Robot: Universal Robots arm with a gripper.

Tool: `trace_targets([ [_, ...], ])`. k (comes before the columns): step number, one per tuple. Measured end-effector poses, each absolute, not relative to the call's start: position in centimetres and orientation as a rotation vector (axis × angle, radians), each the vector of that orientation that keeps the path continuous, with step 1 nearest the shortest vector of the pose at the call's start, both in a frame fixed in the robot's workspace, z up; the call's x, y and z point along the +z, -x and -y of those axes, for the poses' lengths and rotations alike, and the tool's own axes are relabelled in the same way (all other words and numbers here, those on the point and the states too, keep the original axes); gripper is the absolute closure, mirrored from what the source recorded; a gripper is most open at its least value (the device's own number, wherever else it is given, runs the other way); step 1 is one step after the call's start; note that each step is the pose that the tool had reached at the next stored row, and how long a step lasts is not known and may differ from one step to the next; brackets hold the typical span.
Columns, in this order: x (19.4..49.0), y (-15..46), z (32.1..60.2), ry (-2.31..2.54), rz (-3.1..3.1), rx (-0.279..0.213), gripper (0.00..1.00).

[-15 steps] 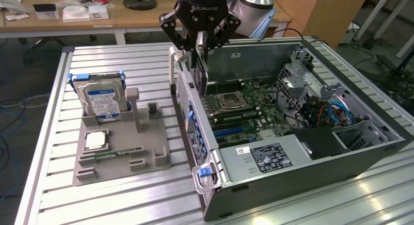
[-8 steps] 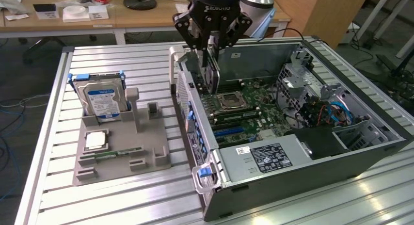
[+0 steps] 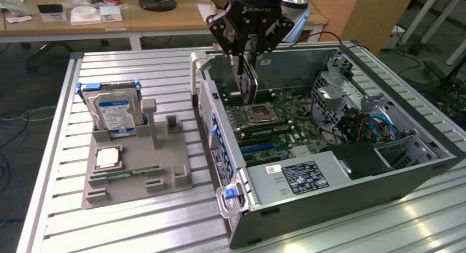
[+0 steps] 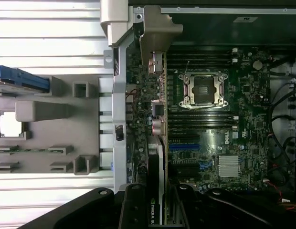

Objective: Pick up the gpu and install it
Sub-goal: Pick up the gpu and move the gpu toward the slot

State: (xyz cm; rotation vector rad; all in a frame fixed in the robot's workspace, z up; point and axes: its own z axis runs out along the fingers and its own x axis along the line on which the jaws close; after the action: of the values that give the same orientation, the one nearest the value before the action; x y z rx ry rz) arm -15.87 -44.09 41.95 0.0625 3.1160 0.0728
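The hand [image 3: 248, 52] pinches the gpu [image 3: 250, 83] on edge above the open case [image 3: 350, 193], just beside its rear wall [image 4: 118, 95], over the motherboard [image 3: 291, 119]. The card looks turned across the blue slots [image 4: 184, 145]. Pushed down like that, it would likely jam on components.

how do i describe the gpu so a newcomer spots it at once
Find the open computer case on the slatted metal table; the robot's black hand points down above it. The gpu is the thin dark card pinched on edge in that hand, beside the CPU socket. Unlike the parts lying flat on the motherboard, it stands upright, clamped from above.
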Motion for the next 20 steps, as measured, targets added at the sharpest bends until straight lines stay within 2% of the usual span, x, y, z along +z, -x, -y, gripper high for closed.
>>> trace_targets([
  [20,41.9,12.8,44.1,-0.07,-3.116,0.073,0.73],
])
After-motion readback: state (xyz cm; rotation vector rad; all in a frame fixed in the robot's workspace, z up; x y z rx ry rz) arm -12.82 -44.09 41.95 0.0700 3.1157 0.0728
